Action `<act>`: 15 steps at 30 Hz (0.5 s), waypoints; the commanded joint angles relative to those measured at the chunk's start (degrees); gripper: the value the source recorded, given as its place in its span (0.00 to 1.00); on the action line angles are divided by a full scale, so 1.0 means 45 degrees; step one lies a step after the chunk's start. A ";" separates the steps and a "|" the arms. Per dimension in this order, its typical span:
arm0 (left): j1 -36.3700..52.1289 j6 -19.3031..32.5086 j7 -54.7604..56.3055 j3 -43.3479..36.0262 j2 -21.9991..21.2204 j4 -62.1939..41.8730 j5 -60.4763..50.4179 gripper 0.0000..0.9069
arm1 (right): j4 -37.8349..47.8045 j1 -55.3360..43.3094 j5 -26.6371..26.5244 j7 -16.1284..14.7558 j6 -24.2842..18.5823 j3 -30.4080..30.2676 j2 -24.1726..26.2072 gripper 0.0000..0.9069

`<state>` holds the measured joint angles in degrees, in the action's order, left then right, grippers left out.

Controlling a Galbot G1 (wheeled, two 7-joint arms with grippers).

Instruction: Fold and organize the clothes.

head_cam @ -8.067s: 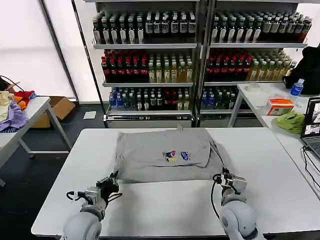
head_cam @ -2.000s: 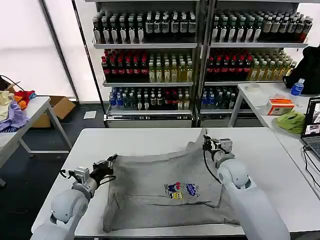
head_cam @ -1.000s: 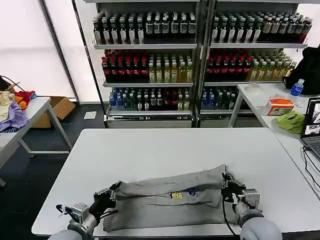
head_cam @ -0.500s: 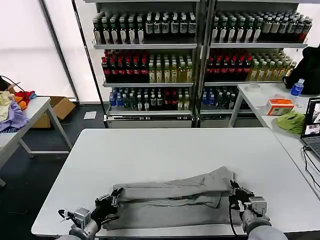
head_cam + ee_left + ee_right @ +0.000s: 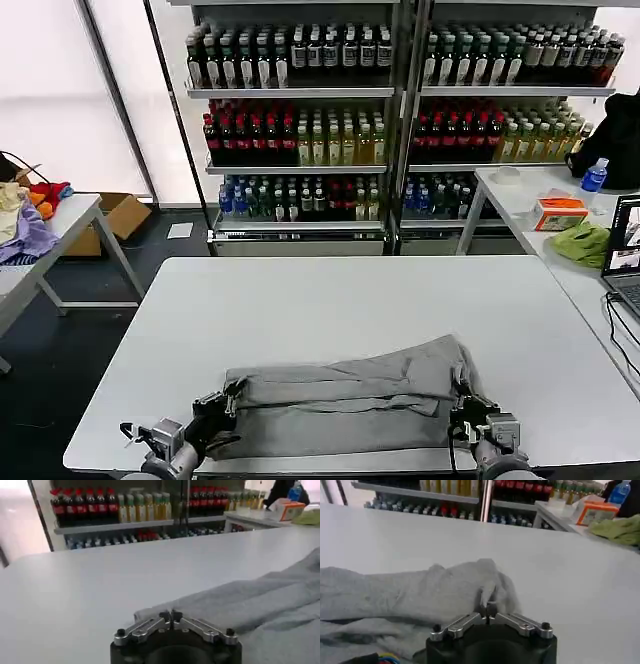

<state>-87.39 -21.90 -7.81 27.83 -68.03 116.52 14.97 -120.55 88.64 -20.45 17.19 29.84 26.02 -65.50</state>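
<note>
The clothes are one light grey shirt, lying doubled over in a long rumpled band near the front edge of the white table. Its chest print is hidden in the fold. My left gripper is at the band's left end, shut on the shirt's edge, and the left wrist view shows the fingertips pressed together there. My right gripper is at the right end, shut on a raised pinch of grey cloth. In the right wrist view the shirt spreads away from that gripper.
Shelves of bottles stand behind the table. A side table at the right holds a lime-green cloth, an orange box, a water bottle and a laptop. Lavender and orange garments lie on a left table.
Both grippers pulled the shirt's far edge toward the table's front and lowered it. The shirt went from spread flat to a doubled band, and the chest print is now covered.
</note>
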 commanded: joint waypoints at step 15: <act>-0.0251 0.0320 0.0100 0.0070 -0.0154 0.0135 -0.0664 0.01 | 0.0177 0.0143 0.0470 0.0141 -0.0278 -0.0134 -0.0179 0.13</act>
<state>-87.54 -20.66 -7.38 28.10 -68.61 116.43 13.46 -120.39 89.14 -18.75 17.77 28.69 25.56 -66.26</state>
